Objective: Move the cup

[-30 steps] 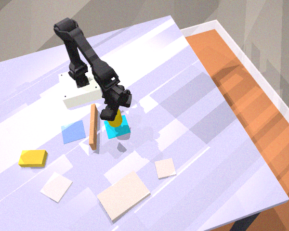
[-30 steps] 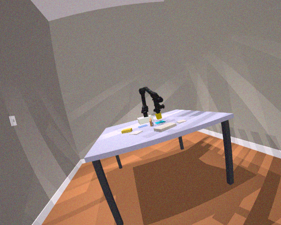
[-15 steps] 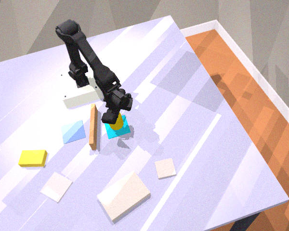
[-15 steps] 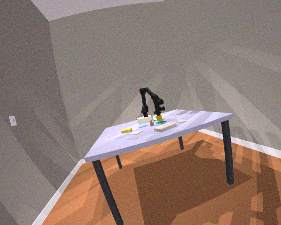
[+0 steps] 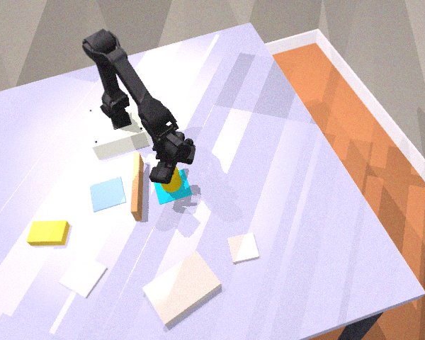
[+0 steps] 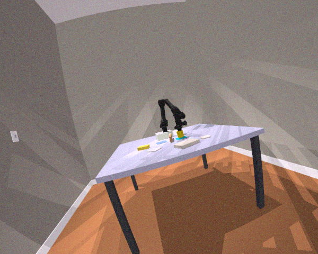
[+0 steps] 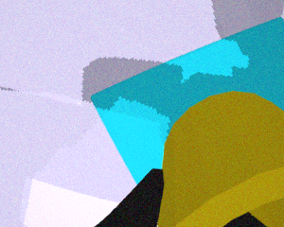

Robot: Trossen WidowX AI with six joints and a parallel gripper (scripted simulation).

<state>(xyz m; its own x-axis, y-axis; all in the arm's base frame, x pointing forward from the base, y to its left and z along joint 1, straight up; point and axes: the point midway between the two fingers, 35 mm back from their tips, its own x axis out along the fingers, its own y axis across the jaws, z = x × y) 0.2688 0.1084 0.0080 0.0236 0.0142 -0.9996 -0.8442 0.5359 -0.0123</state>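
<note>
The jaws are clamped on the yellow cup (image 5: 171, 181), which hangs upright below the gripper (image 5: 163, 174), its long axis vertical. It sits directly over the cyan pad (image 5: 173, 190); whether its base touches cannot be told. The pale blue pad (image 5: 108, 193) lies well apart on the worktop (image 5: 278, 205), beyond a wooden bar (image 5: 137, 186) that lies between the two pads.

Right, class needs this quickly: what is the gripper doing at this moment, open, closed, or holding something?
Gripper: closed on the yellow cup, above the bright cyan pad.
</note>
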